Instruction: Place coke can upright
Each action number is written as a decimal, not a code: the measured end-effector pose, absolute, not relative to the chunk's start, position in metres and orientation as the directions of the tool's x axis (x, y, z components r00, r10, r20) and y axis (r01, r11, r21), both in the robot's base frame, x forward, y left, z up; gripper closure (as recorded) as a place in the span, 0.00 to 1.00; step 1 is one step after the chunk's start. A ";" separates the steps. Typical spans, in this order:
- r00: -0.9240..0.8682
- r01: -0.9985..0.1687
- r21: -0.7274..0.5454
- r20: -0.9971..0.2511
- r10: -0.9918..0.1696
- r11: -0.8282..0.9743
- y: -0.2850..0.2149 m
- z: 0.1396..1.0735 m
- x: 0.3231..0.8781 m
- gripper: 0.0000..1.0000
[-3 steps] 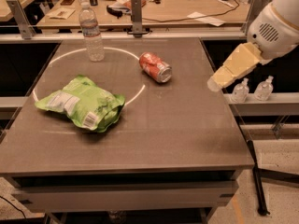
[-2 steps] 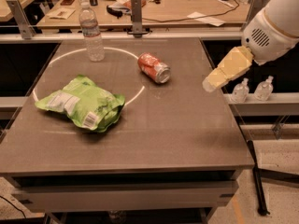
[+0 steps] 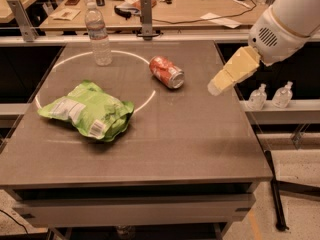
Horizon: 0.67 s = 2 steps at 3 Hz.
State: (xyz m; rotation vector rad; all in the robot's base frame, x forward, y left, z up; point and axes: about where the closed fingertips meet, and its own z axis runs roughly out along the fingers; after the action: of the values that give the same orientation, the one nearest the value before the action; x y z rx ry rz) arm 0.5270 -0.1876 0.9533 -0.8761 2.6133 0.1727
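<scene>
The coke can (image 3: 166, 72), red-orange with white markings and a silver end, lies on its side on the grey table (image 3: 200, 144), right of centre toward the back, its silver end facing the front right. My gripper (image 3: 216, 87), with yellowish fingers, hangs above the table's right side, a little right of the can and apart from it. It holds nothing.
A clear plastic water bottle (image 3: 98, 33) stands upright at the back left. A green chip bag (image 3: 87, 109) lies left of centre. A white circle is marked on the tabletop. Two small bottles (image 3: 272, 96) stand on a ledge beyond the right edge.
My gripper has moved left and slightly down toward the can. The can, bottle and bag have not moved.
</scene>
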 end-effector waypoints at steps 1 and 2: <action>-0.726 -0.618 -0.014 -0.375 -0.577 0.786 -0.174 0.953 0.545 0.00; -0.725 -0.626 -0.027 -0.346 -0.595 0.779 -0.157 0.952 0.571 0.00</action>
State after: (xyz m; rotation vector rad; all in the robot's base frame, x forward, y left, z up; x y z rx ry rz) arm 0.5705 -0.1567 0.9518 -0.9352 2.6353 0.1305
